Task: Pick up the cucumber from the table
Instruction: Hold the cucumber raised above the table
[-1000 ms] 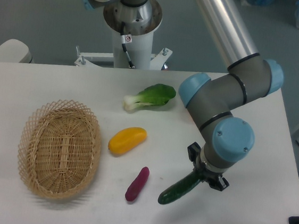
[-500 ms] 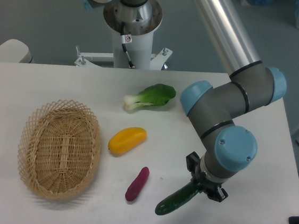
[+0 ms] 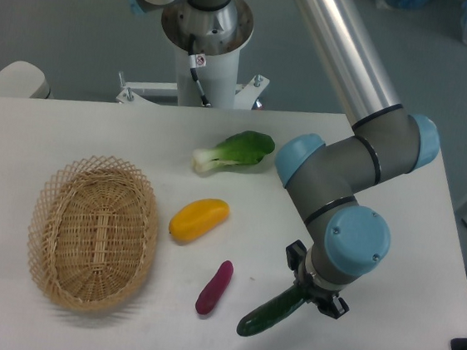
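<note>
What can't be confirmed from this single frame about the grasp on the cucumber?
- End effector: fingers visible below the wrist, holding the cucumber; how firm the grip is cannot be seen.
- Cucumber's upper end: partly covered by the end effector.
- Whether the cucumber is clear of the table: one view only, cannot tell.

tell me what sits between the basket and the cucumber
In the camera view, the small purple vegetable lies on the table between the basket and the cucumber, nearer the cucumber; the pincer grips the cucumber's upper end.
</note>
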You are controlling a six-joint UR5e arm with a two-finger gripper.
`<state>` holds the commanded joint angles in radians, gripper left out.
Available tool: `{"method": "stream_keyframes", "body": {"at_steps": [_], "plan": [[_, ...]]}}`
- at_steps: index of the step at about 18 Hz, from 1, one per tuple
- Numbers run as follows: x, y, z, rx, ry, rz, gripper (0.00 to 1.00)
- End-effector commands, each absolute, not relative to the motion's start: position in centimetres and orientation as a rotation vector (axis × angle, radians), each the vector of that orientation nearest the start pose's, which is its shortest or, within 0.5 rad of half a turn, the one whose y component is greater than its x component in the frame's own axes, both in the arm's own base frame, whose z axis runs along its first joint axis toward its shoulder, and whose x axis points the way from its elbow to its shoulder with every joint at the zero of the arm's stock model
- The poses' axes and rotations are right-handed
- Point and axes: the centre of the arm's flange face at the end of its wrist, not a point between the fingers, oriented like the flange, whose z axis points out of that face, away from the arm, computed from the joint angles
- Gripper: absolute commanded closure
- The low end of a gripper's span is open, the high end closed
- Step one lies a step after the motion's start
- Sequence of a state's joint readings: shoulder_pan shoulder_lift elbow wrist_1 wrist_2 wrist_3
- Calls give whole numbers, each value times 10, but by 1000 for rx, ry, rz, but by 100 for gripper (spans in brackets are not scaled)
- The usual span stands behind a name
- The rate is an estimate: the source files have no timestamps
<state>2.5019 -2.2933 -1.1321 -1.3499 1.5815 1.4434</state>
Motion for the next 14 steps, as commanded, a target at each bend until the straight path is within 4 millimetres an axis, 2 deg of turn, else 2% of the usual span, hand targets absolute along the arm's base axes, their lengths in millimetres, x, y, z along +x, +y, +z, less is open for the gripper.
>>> {"method": "stream_keyframes", "body": {"at_steps": [14], "plan": [[-526, 557, 266, -3023, 879, -58, 90]]}}
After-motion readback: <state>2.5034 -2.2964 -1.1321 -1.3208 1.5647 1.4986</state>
